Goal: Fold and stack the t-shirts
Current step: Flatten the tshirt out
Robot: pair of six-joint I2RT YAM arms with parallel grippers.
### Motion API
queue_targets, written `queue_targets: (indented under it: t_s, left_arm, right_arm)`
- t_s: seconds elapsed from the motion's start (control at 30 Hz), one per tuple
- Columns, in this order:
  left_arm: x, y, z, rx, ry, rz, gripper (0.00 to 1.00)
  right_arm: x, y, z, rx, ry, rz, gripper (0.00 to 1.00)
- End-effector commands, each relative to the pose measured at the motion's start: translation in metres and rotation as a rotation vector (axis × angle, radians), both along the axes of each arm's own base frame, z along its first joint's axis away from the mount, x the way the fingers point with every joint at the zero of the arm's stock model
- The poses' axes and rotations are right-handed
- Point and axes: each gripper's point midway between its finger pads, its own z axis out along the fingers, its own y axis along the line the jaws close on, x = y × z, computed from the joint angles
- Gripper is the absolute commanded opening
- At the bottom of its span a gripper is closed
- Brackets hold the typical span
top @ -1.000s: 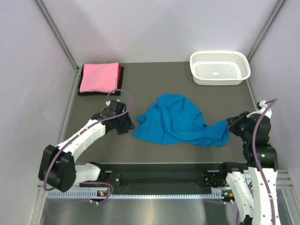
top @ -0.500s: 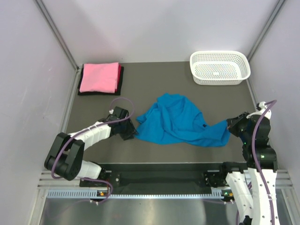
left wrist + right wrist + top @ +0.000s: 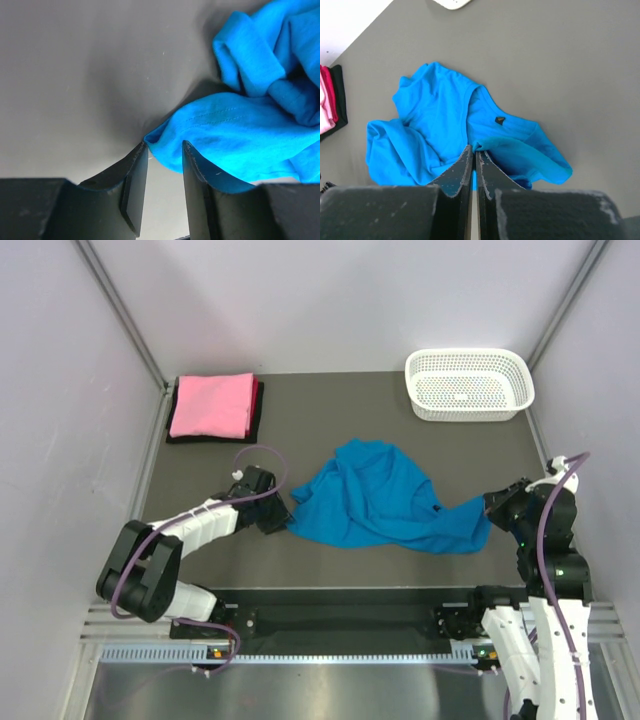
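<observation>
From above, the blue t-shirt point(image 3: 380, 502) lay crumpled in the middle of the table point(image 3: 330, 420). It was well apart from the folded pink t-shirt point(image 3: 210, 405) in the upper left and the white basket point(image 3: 468, 383) in the upper right. My left tool point(image 3: 277, 516) was at the left edge of the cloth, and my right tool point(image 3: 490, 508) at its right end.

In the left wrist view, my left tool point(image 3: 164, 170) was released, with the jaws apart. A hemmed corner of the blue t-shirt point(image 3: 235, 130) lay just between the tips, low on the table. I judged that I should go a little deeper before closing, so that the hem was caught and not only the point of the corner.

In the right wrist view, my right tool point(image 3: 474, 150) was clenched on a fold of the blue t-shirt point(image 3: 435, 120) near the centre of the frame. To spread the shirt well, I thought both tools should lift and pull apart gently, because so thin a pinch may slip.
</observation>
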Motion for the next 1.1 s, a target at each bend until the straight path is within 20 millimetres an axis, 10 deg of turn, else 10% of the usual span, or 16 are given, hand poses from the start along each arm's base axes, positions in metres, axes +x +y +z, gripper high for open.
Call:
queue_targets:
  t_s: [0.0, 0.23, 0.4, 0.63, 0.77, 0.83, 0.87, 1.07]
  left_arm:
    - [0.0, 0.017, -0.017, 0.098, 0.014, 0.015, 0.39]
    - [0.004, 0.023, -0.022, 0.142, 0.017, 0.029, 0.33]
    - [0.01, 0.02, -0.019, 0.141, -0.004, 0.012, 0.08]
    - [0.053, 0.016, 0.043, 0.168, -0.126, 0.017, 0.0]
    - [0.109, 0.019, 0.166, 0.179, -0.394, 0.055, 0.0]
    - [0.116, 0.029, 0.219, 0.213, -0.485, 0.078, 0.0]
    - [0.129, 0.034, 0.283, 0.201, -0.611, 0.135, 0.0]
    - [0.096, 0.064, 0.459, 0.162, -0.897, 0.227, 0.0]
  right_arm:
    - [0.008, -0.002, 0.007, -0.001, -0.046, -0.011, 0.0]
    - [0.012, 0.0, 0.002, 0.01, -0.036, -0.004, 0.0]
    - [0.013, -0.002, -0.003, 0.005, -0.022, -0.011, 0.0]
    - [0.023, -0.003, -0.027, 0.025, 0.035, -0.03, 0.0]
    - [0.059, -0.002, 0.022, 0.095, -0.037, -0.07, 0.0]
    - [0.079, 0.003, 0.083, 0.133, -0.137, -0.049, 0.0]
    - [0.094, 0.008, 0.122, 0.145, -0.18, -0.018, 0.0]
    - [0.095, 0.009, 0.23, 0.014, -0.237, 0.066, 0.0]
